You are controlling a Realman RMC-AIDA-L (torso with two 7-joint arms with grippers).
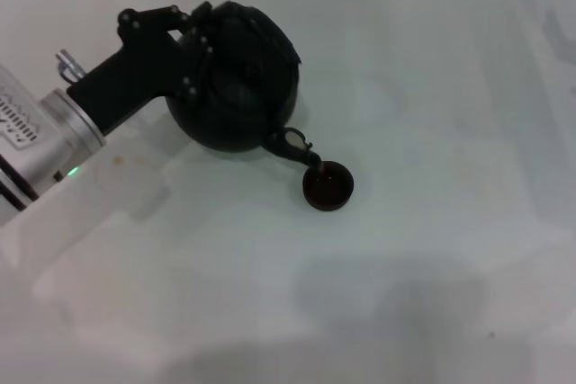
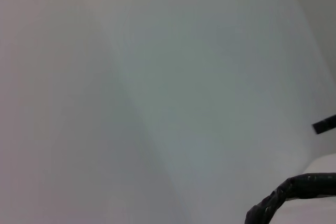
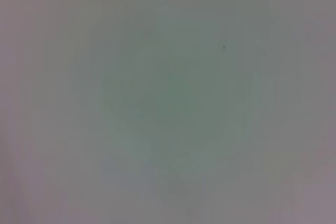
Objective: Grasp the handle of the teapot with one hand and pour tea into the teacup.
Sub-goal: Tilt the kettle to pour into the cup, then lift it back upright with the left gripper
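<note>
Teapot (image 1: pixel 236 87) was held up above the teacup (image 1: pixel 328 185) on the white worktop (image 1: pixel 432 267), left of its middle and toward the far edge, as we saw them from the head view. We found the teapot tipped toward the near right, its short spout (image 1: pixel 295 145) reaching down over the far-left rim of the teacup, which stood upright just beside the pot's lower side. The cup's inside looked dark reddish brown; we could not tell if liquid was running from the spout.

The left gripper (image 1: pixel 184 42) came in from the left edge of the worktop, its black body lying against the far-left side of the teapot where the handle (image 2: pixel 289 195) was. We judged its jaws to be clenched on the handle, though the jaws themselves were hidden against the dark pot. In the left wrist view we saw only a wrapped, dark curve of the handle at one corner and pale worktop beyond it.

The right gripper appeared in none of the views; its wrist camera showed us only blank pale surface.
</note>
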